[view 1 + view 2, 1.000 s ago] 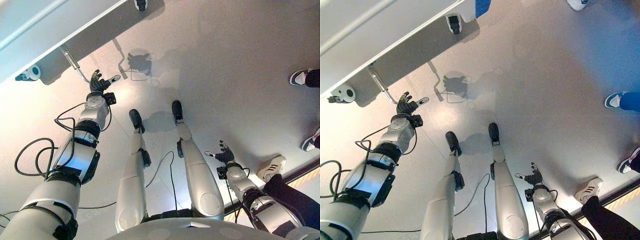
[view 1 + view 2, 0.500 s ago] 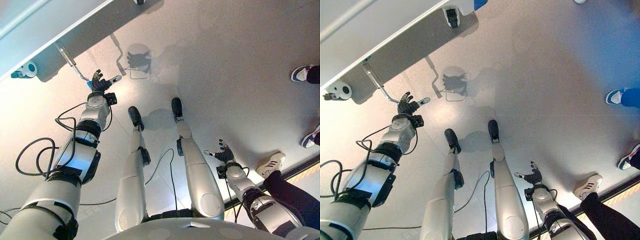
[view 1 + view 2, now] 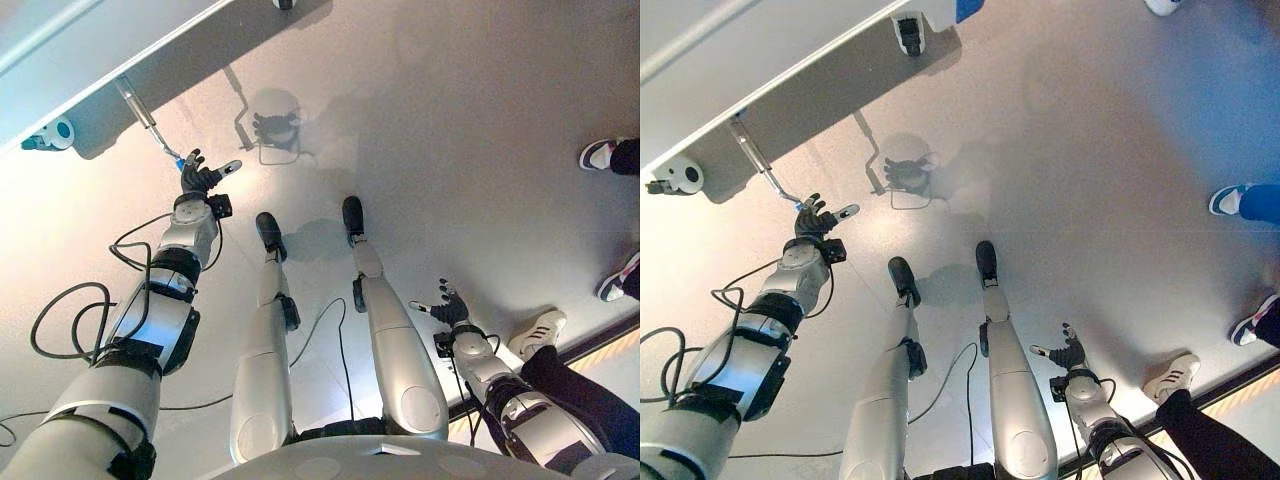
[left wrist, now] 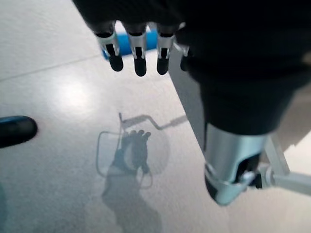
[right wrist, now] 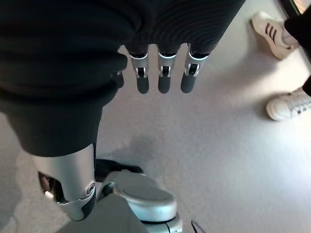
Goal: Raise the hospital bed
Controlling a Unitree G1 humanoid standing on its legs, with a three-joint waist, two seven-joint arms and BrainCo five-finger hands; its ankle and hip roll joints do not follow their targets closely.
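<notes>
Over the last second our left hand [image 3: 200,176] has crept along the crank [image 3: 140,105] that hangs from under the hospital bed [image 3: 90,60], and its fingers now sit right at the blue grip [image 4: 130,40] on the crank's end. We judge the grasp is nearly ready, but the bed is not yet being raised: the fingers are still extended, curled round nothing.

The head views show the crank slanting down from the bed frame above the floor [image 3: 450,130], and a person's shoes [image 3: 600,153] well off to the right. The left wrist view adds what they cannot: the blue grip lies just behind the fingertips, not enclosed. Our right hand [image 3: 1070,355] hangs low by our side, well apart from the bed; its wrist view shows its fingers relaxed and empty.
</notes>
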